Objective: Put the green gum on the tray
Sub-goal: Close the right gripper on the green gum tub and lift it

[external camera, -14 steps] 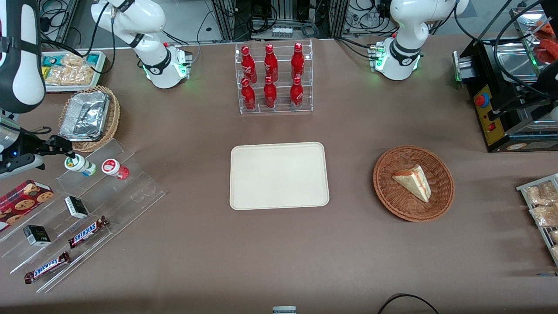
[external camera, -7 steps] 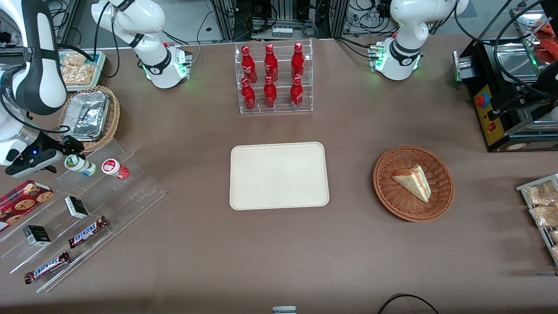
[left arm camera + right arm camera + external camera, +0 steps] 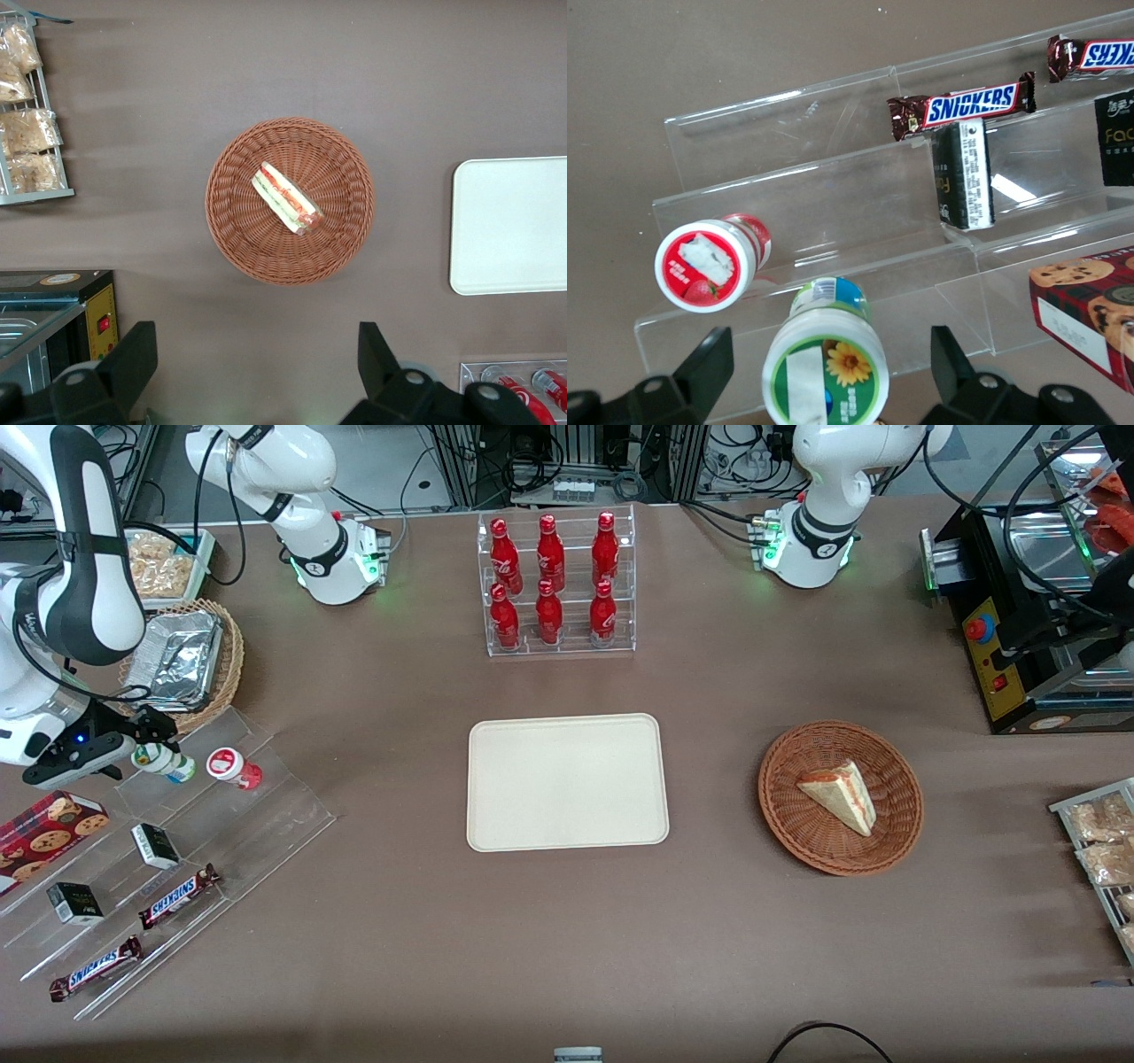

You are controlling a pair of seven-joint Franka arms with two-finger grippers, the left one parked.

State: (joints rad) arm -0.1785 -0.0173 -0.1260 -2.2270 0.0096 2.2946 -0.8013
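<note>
Your gripper (image 3: 824,390) sits well above the clear stepped rack (image 3: 230,815) at the working arm's end of the table, fingers (image 3: 700,363) spread wide, one on each side of the green gum (image 3: 825,362) with gaps showing, so nothing is pinched. The green gum stands on the rack's top step, long axis tilted rather than fully upright: the wrist view looks almost straight down onto the green-rimmed lid with its flower sticker, and the blue-and-green body pokes out past the lid. In the front view the green gum (image 3: 164,760) shows partly under the gripper (image 3: 146,737); contact there is hard to judge, probably none. The red-lidded bottle (image 3: 230,766) stands just beside it on the next step down, apart from it, leaning the same way. On lower steps you have two small dark boxes (image 3: 963,174) and two Snickers bars (image 3: 963,106); a cookie box (image 3: 1090,305) lies on the top step. The tray (image 3: 567,781) lies flat mid-table, well apart from the gum, with a wicker basket (image 3: 840,797) holding a sandwich toward the parked arm's end.
</note>
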